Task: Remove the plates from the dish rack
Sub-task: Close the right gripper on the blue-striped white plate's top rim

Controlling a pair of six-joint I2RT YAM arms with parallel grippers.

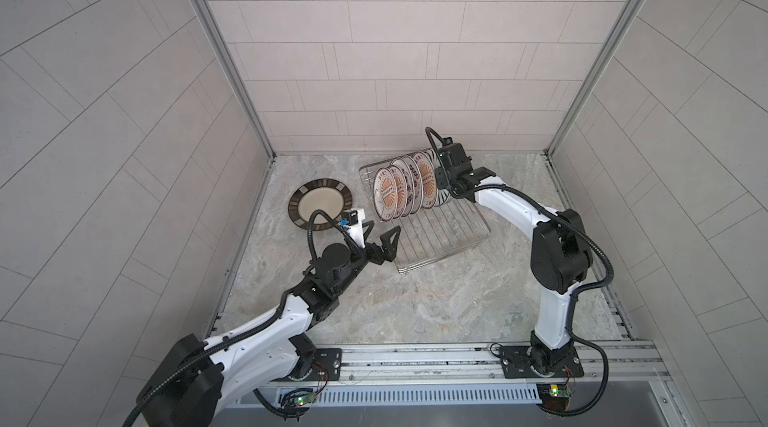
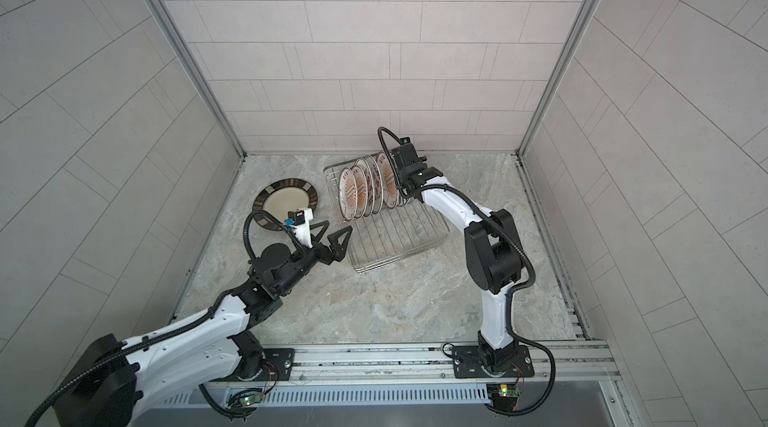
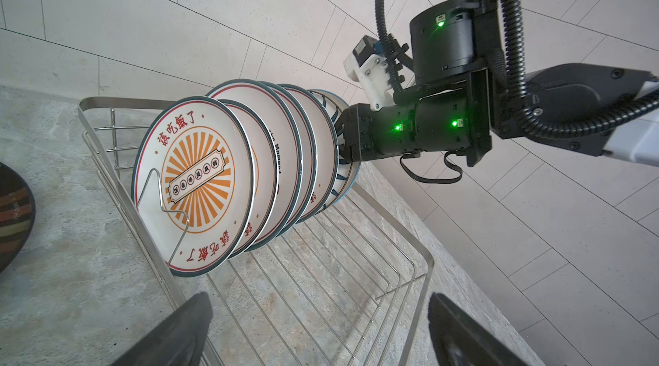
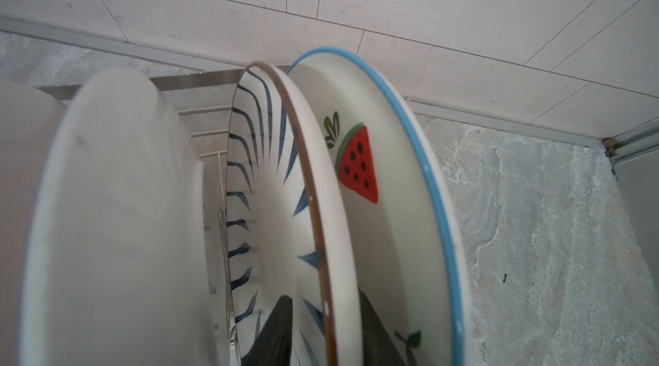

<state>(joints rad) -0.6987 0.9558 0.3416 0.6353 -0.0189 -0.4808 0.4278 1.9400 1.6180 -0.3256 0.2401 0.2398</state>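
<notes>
In the right wrist view the right gripper shows only as two dark fingertips cut off by the frame's edge. One sits on each side of the rim of the white round ceramic plate with blue stripes; whether they press it cannot be told. The nearest white round plate is blurred, its pattern unreadable.

Right of centre in both top views that gripper is hidden behind its black wrist housing. Left of centre there, the round cream plate with a dark brown striped rim is partly covered by the left arm's white camera mount. The lettering on the white upright plates with orange sunbursts is too small to read there.
</notes>
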